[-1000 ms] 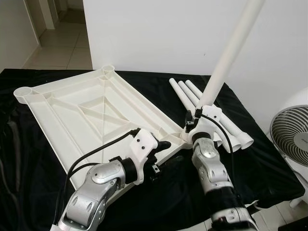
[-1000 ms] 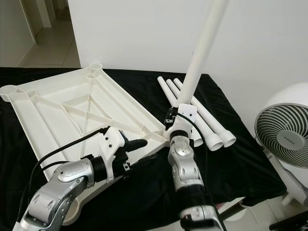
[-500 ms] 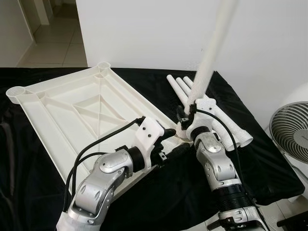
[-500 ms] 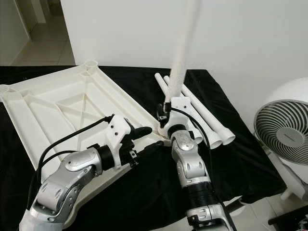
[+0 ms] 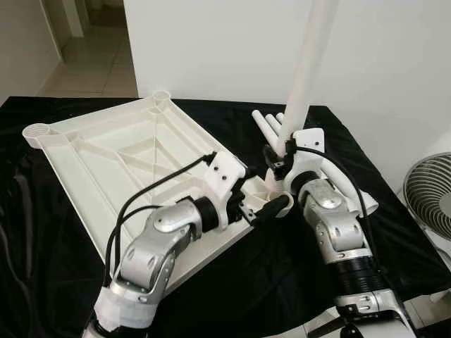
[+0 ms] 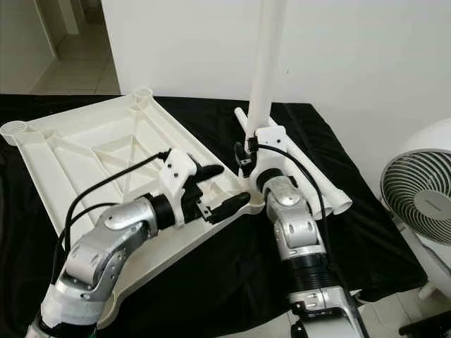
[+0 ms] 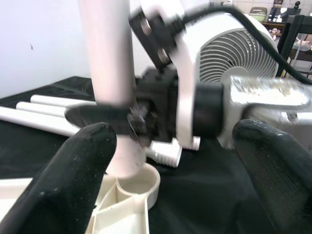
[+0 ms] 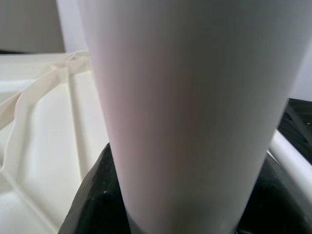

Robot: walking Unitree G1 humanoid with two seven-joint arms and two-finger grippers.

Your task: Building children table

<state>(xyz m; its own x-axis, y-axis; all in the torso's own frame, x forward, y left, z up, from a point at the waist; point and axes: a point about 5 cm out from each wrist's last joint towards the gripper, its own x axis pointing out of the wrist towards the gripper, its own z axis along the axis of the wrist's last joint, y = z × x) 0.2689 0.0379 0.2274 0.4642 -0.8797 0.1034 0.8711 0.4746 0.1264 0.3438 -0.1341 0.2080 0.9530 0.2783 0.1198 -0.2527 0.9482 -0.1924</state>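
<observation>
The inverted tabletop lies on the black-draped desk, corner sockets up. The left claw, fingers spread wide, brackets the near-right socket. The right claw grips the leg upright, its foot at that socket. Risk: a slightly tilted leg jams on the socket rim or shoves the tabletop aside. Spare legs lie just beside.

The upturned tabletop was cream-white, like the table leg and spare legs; beneath the tabletop, the surface cloth was black.
</observation>
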